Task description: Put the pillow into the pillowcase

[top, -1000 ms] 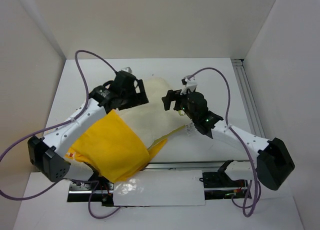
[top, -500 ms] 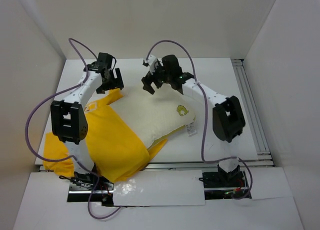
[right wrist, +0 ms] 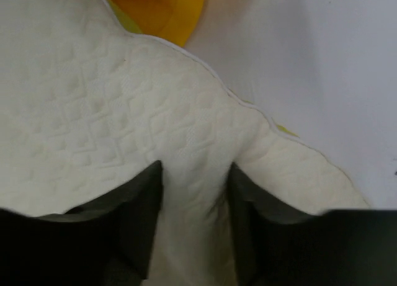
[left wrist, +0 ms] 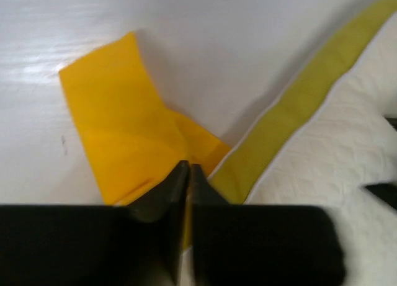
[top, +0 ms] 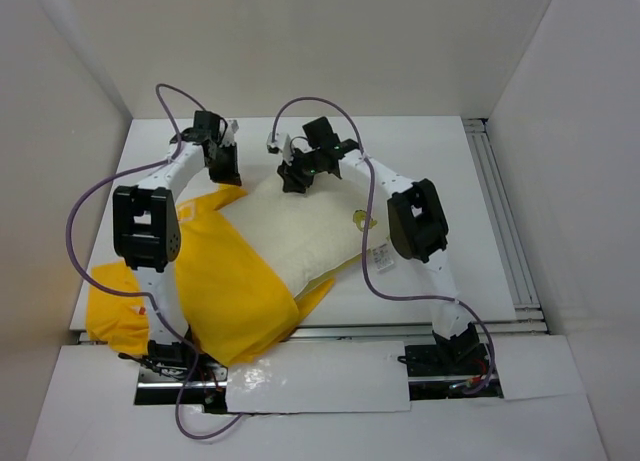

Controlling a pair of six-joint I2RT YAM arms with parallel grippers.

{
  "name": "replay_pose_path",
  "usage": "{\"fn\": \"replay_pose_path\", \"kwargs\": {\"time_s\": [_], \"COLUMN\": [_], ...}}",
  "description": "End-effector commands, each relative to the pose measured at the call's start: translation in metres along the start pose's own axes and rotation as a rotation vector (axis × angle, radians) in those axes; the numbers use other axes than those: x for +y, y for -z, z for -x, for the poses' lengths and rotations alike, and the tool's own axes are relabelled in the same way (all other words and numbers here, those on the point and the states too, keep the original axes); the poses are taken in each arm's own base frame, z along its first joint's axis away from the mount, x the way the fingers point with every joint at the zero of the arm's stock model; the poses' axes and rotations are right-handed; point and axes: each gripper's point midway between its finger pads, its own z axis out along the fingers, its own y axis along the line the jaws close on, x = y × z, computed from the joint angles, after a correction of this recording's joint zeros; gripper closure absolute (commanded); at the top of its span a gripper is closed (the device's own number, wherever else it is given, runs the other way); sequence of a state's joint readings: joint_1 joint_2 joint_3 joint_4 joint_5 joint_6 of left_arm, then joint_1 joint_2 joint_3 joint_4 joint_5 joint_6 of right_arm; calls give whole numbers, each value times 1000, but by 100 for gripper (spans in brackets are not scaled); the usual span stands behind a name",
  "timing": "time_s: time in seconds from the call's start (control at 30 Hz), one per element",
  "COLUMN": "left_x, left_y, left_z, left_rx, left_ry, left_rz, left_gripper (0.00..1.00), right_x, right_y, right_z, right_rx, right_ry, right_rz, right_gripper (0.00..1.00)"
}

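Observation:
The cream-white pillow (top: 300, 231) lies mid-table, its near-left part inside the yellow pillowcase (top: 215, 281), which spreads toward the front left. My left gripper (top: 224, 168) sits at the pillowcase's far corner. In the left wrist view this gripper (left wrist: 188, 168) is shut on nothing above the pillowcase (left wrist: 118, 131), with the pillow (left wrist: 335, 156) just to its right. My right gripper (top: 297, 177) is at the pillow's far edge. In the right wrist view it (right wrist: 192, 174) pinches a bunched ridge of the pillow (right wrist: 93, 100), and a bit of pillowcase (right wrist: 161, 7) shows beyond.
White walls enclose the white table (top: 430, 151) on three sides. A metal rail (top: 500, 211) runs along the right side and another (top: 400, 329) along the front edge. Purple cables loop above both arms.
Both grippers were open above the far edge. The left one has come down and shut above the pillowcase corner. The right one has dropped onto the pillow's far edge and closed on it.

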State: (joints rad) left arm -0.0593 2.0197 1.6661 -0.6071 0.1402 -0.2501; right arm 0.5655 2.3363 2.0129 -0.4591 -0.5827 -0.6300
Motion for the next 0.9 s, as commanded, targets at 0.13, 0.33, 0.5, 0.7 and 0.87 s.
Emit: {"fn": "replay_pose_path", "kwargs": {"time_s": [0.13, 0.33, 0.5, 0.7, 0.87], "left_x": [-41, -65, -151, -247, -258], "left_y": [-31, 16, 99, 184, 181], "left_z": [-10, 38, 75, 90, 90], "left_rx": [49, -131, -346, -493, -456], "left_ry": [-67, 3, -83, -200, -191], "left_rz": [-122, -175, -347, -471, -403], "left_gripper": [100, 100, 100, 100, 100], "right_x": [32, 27, 53, 100, 106], "right_y": [-11, 50, 97, 138, 137], "right_z": [-23, 41, 83, 118, 116], "right_rx": [61, -129, -257, -402, -389], "right_ry": [-28, 39, 142, 218, 174], "right_rz": [78, -111, -97, 2, -22], "right_gripper": [100, 100, 100, 100, 100]}}
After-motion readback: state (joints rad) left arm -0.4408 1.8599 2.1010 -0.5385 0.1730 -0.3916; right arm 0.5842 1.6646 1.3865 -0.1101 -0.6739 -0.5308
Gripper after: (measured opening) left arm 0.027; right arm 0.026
